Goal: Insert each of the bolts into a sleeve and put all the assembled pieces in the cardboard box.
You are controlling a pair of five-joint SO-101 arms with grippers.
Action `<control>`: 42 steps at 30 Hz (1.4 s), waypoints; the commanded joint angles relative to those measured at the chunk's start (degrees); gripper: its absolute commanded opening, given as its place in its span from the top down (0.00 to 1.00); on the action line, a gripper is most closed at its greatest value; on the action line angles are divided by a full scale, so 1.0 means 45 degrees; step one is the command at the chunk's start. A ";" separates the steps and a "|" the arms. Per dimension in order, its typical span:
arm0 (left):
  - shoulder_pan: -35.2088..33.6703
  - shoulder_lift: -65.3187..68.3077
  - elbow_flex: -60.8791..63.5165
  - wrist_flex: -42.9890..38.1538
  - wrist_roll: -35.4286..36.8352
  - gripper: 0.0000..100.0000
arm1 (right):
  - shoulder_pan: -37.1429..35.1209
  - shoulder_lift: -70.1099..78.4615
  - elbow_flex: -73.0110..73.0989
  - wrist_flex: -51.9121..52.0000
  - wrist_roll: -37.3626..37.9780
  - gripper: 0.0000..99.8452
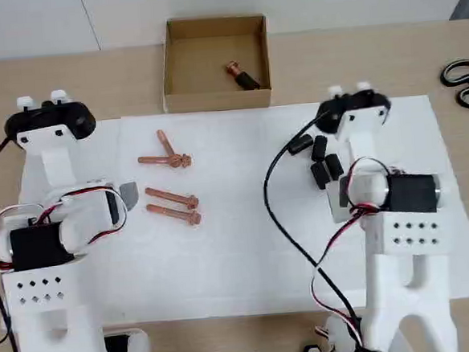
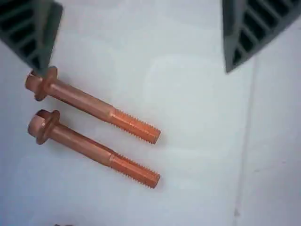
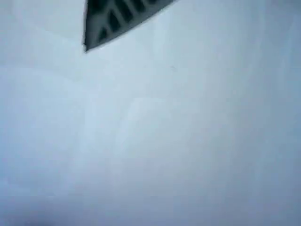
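Left claw point(image 2: 136, 70) is spread wide and nothing is held. It hangs over two parallel bolts, upper bolt point(image 2: 91, 104) and lower bolt point(image 2: 91, 150), which lie just beside each other and apart. One fingertip point(image 2: 44, 68) is seen right at the upper bolt's flange head. Right claw point(image 3: 113, 21): state cannot be told.

On the table, seen from the high view:
- cardboard box point(image 1: 217, 101) is at 12 o'clock, with one assembled piece point(image 1: 242, 75) inside
- crossed bolts point(image 1: 167, 156) are at 10 o'clock, with the parallel pair at 9
- sleeves point(image 1: 320, 160) are bunched at 2 o'clock by the right arm

Risks, as judged:
- With such tight spacing, both parallel bolts may be caught in one closure, or the neighbour may be rolled away.
- If a round shank is pinched off-centre or on the thread, the bolt is likely to pivot and sleeve alignment is lost.
- If one crossed bolt is lifted, the other gets disturbed.
- The bunched sleeves are easily scattered when one is picked.
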State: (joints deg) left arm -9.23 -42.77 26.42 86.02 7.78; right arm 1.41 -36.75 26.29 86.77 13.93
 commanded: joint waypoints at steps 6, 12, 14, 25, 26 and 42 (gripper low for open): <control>-0.0020 -0.0332 -0.0147 0.0059 -0.0059 0.77 | -0.0518 0.1162 -0.0020 -0.1397 0.0703 0.78; -0.0039 -0.0332 -0.0088 0.0059 -0.0059 0.77 | -0.0537 0.4523 -0.1895 -0.1768 0.0586 0.78; -0.0039 -0.0332 -0.0088 0.0059 -0.0059 0.77 | -0.0537 0.5597 -0.2989 -0.1670 0.0332 0.78; -0.0039 -0.0332 -0.0088 0.0059 -0.0059 0.77 | -0.1241 1.0286 -0.7951 -0.0322 0.0215 0.84; -0.0039 -0.0332 -0.0088 0.0059 -0.0059 0.77 | -0.1475 1.0559 -0.8107 -0.0303 0.0215 0.85; -0.0039 -0.0332 -0.0068 0.0059 -0.0059 0.77 | -0.1455 1.2767 -0.9241 -0.0615 0.0234 0.86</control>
State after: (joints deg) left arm -9.23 -42.95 26.42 86.02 7.78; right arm -6.33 20.40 -12.57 84.48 15.60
